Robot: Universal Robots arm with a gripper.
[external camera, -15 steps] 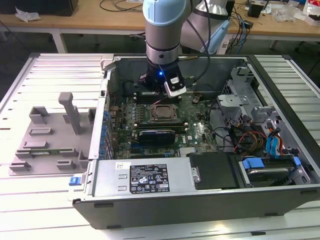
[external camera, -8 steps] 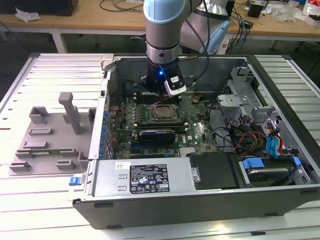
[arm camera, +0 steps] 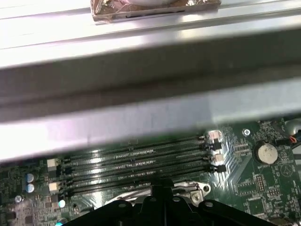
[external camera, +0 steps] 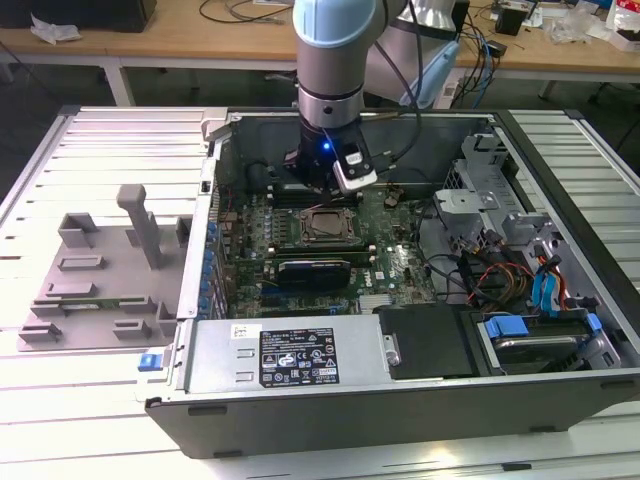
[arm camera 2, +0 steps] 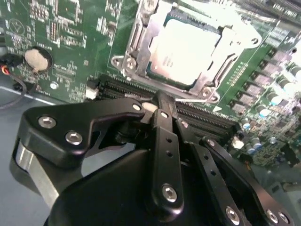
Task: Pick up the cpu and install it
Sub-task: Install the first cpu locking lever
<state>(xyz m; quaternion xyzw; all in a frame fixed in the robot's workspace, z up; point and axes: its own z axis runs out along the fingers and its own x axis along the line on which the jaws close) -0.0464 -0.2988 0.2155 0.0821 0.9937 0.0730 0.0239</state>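
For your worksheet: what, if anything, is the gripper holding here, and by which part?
Nothing. The gripper is shut and empty, while the cpu sits in its socket on the motherboard.

Your cpu [arm camera 2: 181,52]: silver-grey top, glared near white; socket frame [arm camera 2: 141,44] bright silver; motherboard [external camera: 385,262] green w/ fine pale traces; RAM slots [arm camera: 136,165] black, in parallel stripes; gripper [arm camera 2: 162,106] matte black, silver screw heads; fixture tray [external camera: 95,290] plain grey; arm joint [external camera: 335,20] pale blue.

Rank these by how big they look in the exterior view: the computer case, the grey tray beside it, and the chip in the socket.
1. Computer case, clearly largest.
2. Grey fixture tray.
3. The cpu, by far smallest.
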